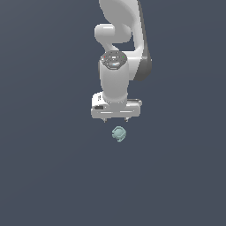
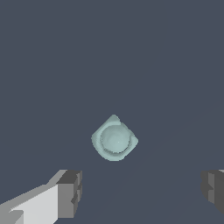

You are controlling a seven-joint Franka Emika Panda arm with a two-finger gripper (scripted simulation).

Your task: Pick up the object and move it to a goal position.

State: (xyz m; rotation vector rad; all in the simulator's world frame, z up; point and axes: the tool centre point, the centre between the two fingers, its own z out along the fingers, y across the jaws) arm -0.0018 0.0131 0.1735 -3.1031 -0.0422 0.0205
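Observation:
The object [image 1: 118, 133] is a tiny pale teal-green roundish item with a small loop at its lower edge, lying on the dark grey floor just below the white hand in the exterior view. My gripper [image 1: 116, 120] hangs above it, fingers spread wide and nothing between them. In the wrist view the object [image 2: 114, 139] shows as a rounded cup shape. It lies ahead of the gap between the two fingers and apart from both fingertips [image 2: 70, 192]. The gripper [image 2: 142, 190] is open there too.
The white Panda arm [image 1: 118, 53] rises behind the hand toward the top of the exterior view. A plain dark grey surface [image 1: 53, 167] spreads all around.

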